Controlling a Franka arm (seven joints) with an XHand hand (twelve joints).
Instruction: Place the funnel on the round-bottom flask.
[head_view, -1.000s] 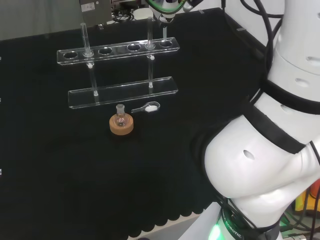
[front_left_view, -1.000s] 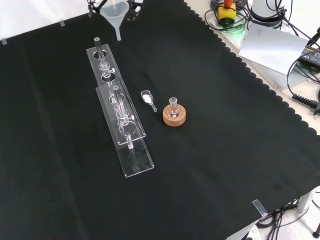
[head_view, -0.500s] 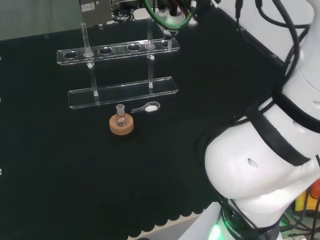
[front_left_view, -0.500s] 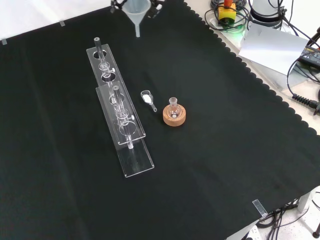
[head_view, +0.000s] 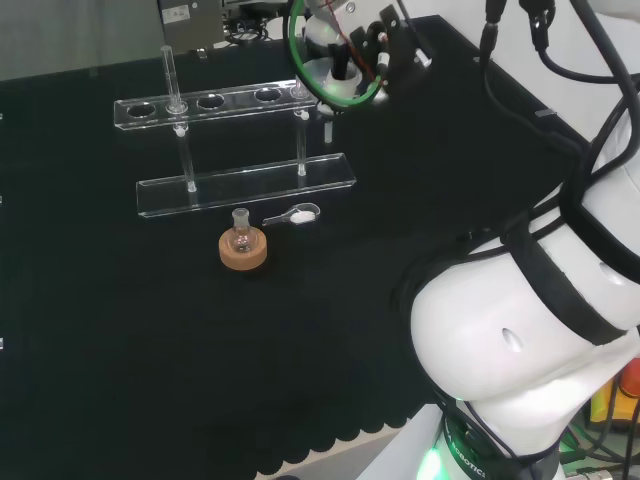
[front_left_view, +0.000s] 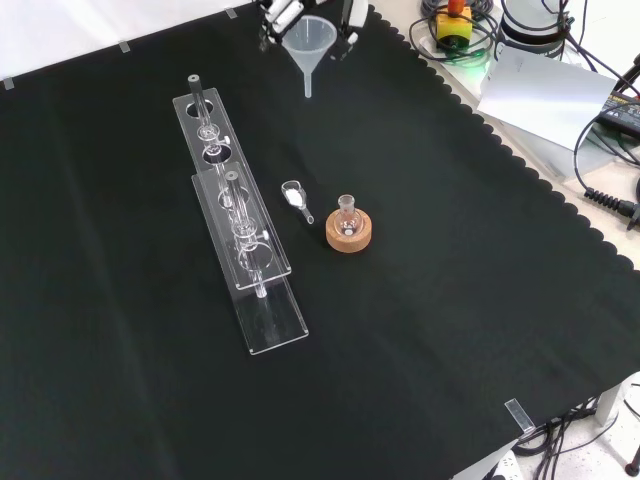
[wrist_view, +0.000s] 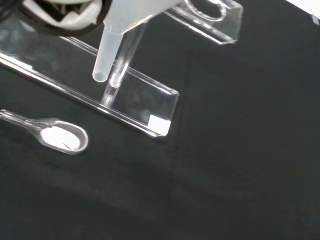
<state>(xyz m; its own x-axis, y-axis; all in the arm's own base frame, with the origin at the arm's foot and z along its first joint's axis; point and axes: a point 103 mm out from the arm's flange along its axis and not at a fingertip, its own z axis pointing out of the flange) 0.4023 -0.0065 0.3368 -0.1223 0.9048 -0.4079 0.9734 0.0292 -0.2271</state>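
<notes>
The hand (front_left_view: 300, 12) grips the funnel (front_left_view: 311, 45) at its rim, fingers curled round the wide top, and carries it in the air with the stem pointing down. In the front view it sits at the top edge, up and to the right of the rack's (front_left_view: 240, 215) far end. Half a second ago the funnel was farther left and higher in that view, and a second ago farther left again, nearly over the end of the rack; it has come rightward and lower in that view. In the head view the hand (head_view: 345, 45) now shows plainly with a green cable looped round it, over the right end of the rack's (head_view: 235, 100) upper shelf, where earlier little of it peeked in at the top. In the wrist view the funnel's (wrist_view: 117, 32) stem hangs in front of the rack's (wrist_view: 145, 105) base plate and one of its clear posts, with the spoon (wrist_view: 57, 135) close by.

The flask (front_left_view: 346, 215) stands upright in its cork ring (front_left_view: 349, 235) on the cloth (front_left_view: 450, 300), well apart from the funnel and lower in the front view. The spoon (front_left_view: 296, 197), holding white powder, lies just beside the ring, between it and the rack. Flask, ring, spoon and rack have not shifted from the earlier pictures. In the head view the flask (head_view: 241, 228) sits in front of the rack's lower shelf, with the spoon (head_view: 295, 214) to its right.
</notes>
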